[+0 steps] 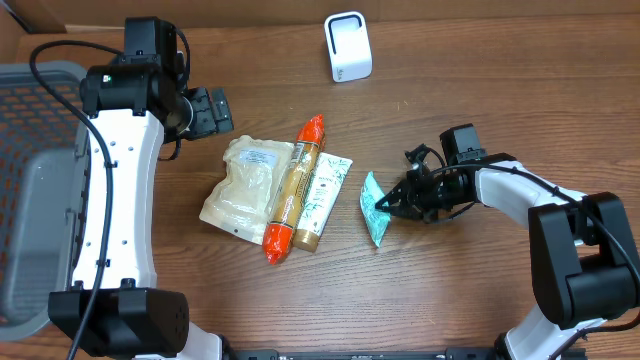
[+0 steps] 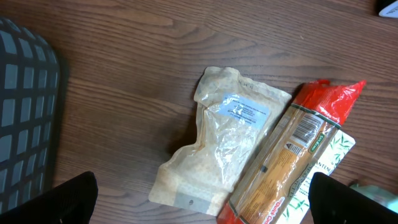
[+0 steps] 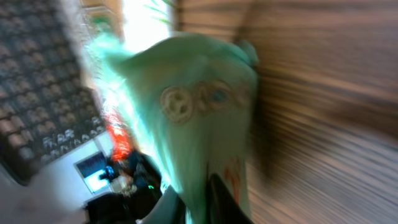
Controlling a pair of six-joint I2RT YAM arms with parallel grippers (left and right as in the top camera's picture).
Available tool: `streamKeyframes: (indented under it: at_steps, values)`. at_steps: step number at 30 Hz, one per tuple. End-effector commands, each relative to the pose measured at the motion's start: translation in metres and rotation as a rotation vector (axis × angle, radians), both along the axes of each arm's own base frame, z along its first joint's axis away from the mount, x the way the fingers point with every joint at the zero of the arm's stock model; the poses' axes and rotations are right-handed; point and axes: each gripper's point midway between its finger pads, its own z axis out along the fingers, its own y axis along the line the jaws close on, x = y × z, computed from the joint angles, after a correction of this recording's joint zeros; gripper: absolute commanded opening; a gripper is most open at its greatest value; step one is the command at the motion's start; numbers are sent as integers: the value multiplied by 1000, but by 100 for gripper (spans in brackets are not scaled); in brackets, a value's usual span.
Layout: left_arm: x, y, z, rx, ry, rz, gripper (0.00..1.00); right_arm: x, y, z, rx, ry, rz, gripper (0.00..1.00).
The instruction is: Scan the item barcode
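Right gripper (image 1: pixel 393 200) pinching teal packet (image 1: pixel 373 212) just right of pasta pack (image 1: pixel 295 188); left gripper (image 1: pixel 222 111) wide open, empty, upper-left of it.

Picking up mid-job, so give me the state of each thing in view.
Left gripper: fingers open, empty.
Right gripper: fingers shut on teal packet.
Clear pouch: lying flat, untouched.
Long red-ended pack: lying over pouch edge.
Green-white tube: flat, partly covered.
Scanner: standing upright.

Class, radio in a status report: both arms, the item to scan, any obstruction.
Left jaws open, empty. Right jaws shut on teal packet. Nothing between it and white scanner.
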Motion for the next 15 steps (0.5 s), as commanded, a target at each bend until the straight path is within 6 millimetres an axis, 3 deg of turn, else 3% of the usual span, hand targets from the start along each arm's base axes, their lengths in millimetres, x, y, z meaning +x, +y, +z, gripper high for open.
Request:
streamKeyframes:
  at_steps: [1,4,6,11,15]
  values:
    - [1,-2,-4,-12,10,7,100,4,-27,-29,-206,28,-60,24]
    - [1,-2,-4,-12,10,7,100,3,-40,-35,-266,48,-80,39]
    - [1,-2,-4,-12,10,7,100,3,-49,-38,-313,56,-93,42]
    - [1,-2,-4,-12,10,7,99,13,-70,-36,-452,46,-101,46]
    - [1,-2,-4,-12,10,7,99,27,-74,-13,-499,2,-65,46]
